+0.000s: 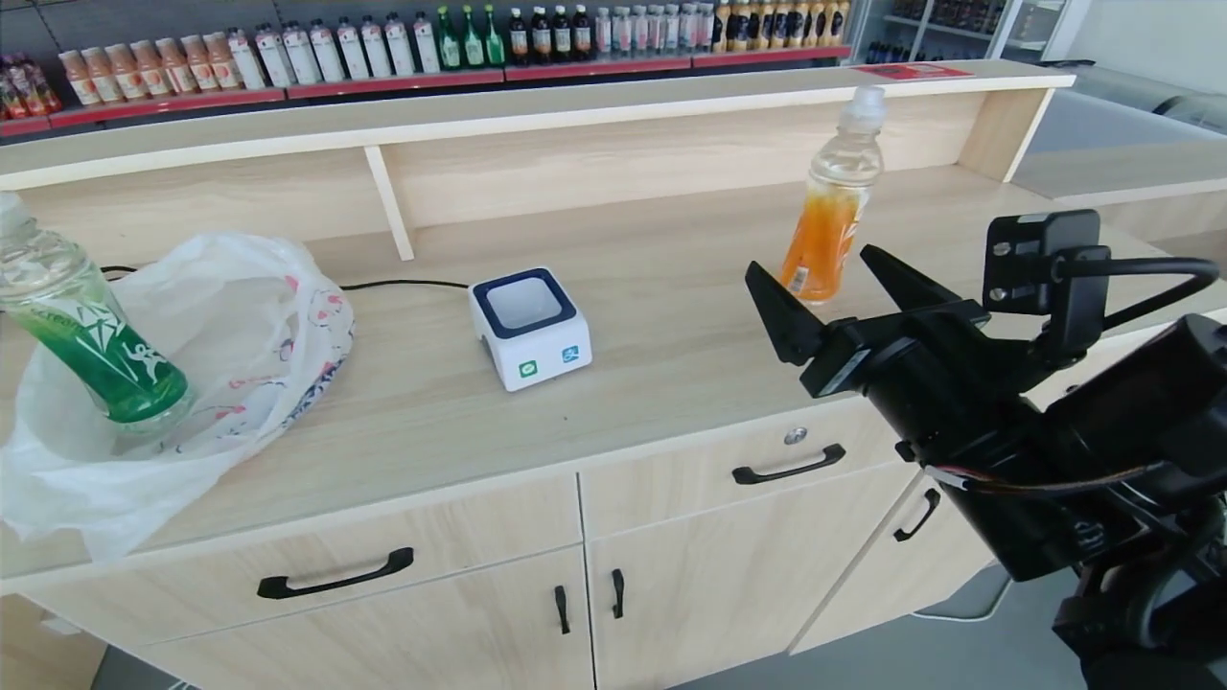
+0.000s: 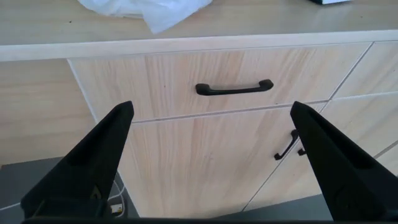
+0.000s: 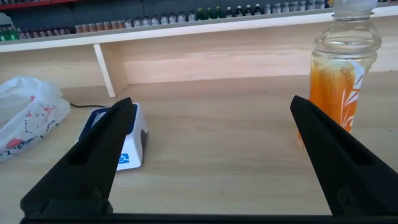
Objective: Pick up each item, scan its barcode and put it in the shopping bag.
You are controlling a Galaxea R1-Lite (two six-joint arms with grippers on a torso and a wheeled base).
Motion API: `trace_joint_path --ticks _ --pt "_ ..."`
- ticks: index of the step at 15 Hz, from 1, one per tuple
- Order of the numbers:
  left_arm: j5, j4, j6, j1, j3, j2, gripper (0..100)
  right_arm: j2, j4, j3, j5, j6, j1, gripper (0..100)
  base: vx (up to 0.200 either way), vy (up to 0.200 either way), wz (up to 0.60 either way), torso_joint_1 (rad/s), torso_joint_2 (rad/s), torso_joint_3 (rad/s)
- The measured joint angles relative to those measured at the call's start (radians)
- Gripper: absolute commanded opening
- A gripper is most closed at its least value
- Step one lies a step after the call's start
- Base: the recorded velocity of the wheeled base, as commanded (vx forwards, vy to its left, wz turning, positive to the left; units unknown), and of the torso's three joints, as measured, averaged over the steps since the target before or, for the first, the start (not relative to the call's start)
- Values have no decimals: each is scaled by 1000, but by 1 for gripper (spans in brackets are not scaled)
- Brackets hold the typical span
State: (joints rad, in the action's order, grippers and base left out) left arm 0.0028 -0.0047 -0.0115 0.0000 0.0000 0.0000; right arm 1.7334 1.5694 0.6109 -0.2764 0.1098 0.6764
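An orange drink bottle (image 1: 832, 201) with a white cap stands upright on the wooden counter (image 1: 671, 316), at the right. My right gripper (image 1: 810, 264) is open just in front of it, nearer to me, with nothing between its fingers. In the right wrist view the orange bottle (image 3: 341, 81) stands beyond the right gripper (image 3: 211, 101), off to one side. The white barcode scanner (image 1: 529, 326) sits mid-counter. A green bottle (image 1: 96, 335) leans inside the white shopping bag (image 1: 249, 316) at the left. My left gripper (image 2: 211, 109) is open below counter height, facing the drawer fronts.
A black cable (image 1: 403, 284) runs from the scanner toward the bag. A raised back ledge with a divider (image 1: 388, 201) bounds the counter, and shelves of bottles (image 1: 575, 29) stand behind. A drawer handle (image 2: 234, 88) lies ahead of the left gripper. The bag's edge (image 2: 149, 12) ends just short of the counter's front edge.
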Motion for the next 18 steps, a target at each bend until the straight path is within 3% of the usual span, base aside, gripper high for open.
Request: trace_joint_path --ticks 3,7,9,11,15,18 --pt "0 0 0 0 0 0 100 -9 0 -15 0 3 3 100 0 -200 0 4 2 -1" --pt "0 0 -2 0 0 0 100 -18 2 -21 0 -7 9 100 0 -200 600 2 5 2" --pt "0 0 -3 0 0 0 100 -20 1 -34 0 -3 15 100 0 -200 0 0 5 0" --pt "0 0 -3 0 0 0 100 -22 0 -57 12 9 21 100 200 -200 0 -2 5 2" --pt "0 1 -4 0 0 0 100 -26 -1 -126 144 5 30 100 200 -200 0 4 -2 6" --pt "0 -1 -2 1 0 0 100 -27 1 -148 170 -12 31 100 200 0 0 4 2 2"
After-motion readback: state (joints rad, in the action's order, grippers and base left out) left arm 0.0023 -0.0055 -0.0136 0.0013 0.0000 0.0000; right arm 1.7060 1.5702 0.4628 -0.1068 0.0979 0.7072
